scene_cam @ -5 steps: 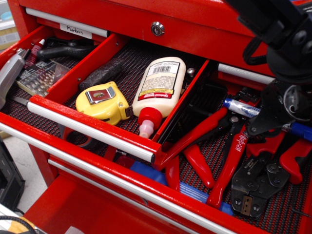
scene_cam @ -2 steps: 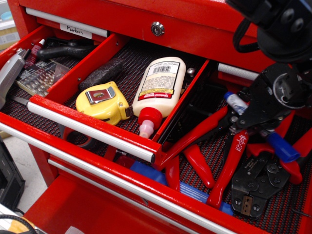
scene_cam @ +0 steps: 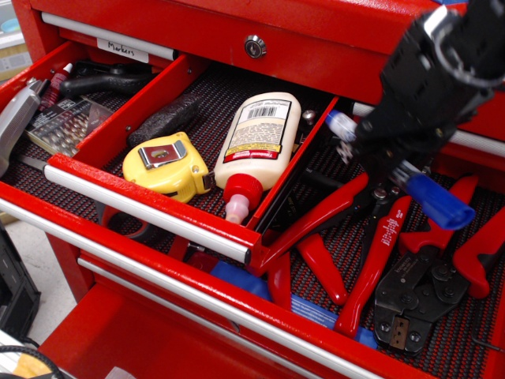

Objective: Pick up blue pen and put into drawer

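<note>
1. Observation.image shows the gripper (scene_cam: pixel 394 162) pinching the blue pen (scene_cam: pixel 436 201) across its barrel, jaws closed on it, with the pen held tilted in the air above the pliers (scene_cam: pixel 371 257).
2. Risk, as I judge it: the grip sits off-centre, so the pen could swivel or slip out and land among the pliers.
3. Risk: a low carry could knock the red divider (scene_cam: pixel 296 170) beside the pen.
4. Middle drawer (scene_cam: pixel 142 201): glue bottle (scene_cam: pixel 256 142), tape measure (scene_cam: pixel 166 166), dark block (scene_cam: pixel 164 118).
5. Right bay: pliers and crimpers (scene_cam: pixel 418 296).
</note>
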Robot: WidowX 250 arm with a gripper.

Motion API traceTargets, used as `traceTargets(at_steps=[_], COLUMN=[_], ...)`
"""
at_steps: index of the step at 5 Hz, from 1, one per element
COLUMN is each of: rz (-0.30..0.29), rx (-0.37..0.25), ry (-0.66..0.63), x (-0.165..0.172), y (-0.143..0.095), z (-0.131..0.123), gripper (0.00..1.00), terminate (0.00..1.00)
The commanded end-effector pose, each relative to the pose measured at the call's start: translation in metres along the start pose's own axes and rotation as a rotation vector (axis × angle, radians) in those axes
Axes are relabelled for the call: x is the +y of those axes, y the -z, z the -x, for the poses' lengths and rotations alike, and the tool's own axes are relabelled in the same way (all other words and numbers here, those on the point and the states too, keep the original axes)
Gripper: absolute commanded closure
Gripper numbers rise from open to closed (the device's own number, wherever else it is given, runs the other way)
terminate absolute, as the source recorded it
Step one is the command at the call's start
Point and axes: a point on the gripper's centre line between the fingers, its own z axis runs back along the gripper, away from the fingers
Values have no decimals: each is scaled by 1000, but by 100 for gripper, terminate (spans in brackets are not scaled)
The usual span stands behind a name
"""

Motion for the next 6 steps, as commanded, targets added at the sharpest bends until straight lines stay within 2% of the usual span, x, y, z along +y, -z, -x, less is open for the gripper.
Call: traceTargets(at_steps=[1,2,3,4,5,6], rz=[12,58,105,105,105,105], rx=[-80,-90,-88,-88,-88,-88], ry=[156,272,403,403,403,403], x=[40,53,50,50,50,50], y=[-24,-10,-1,-1,-1,-1], z=[-66,-105,-123,-123,-123,-123], gripper=[100,100,100,0,0,0], terminate=[0,0,0,0,0,100])
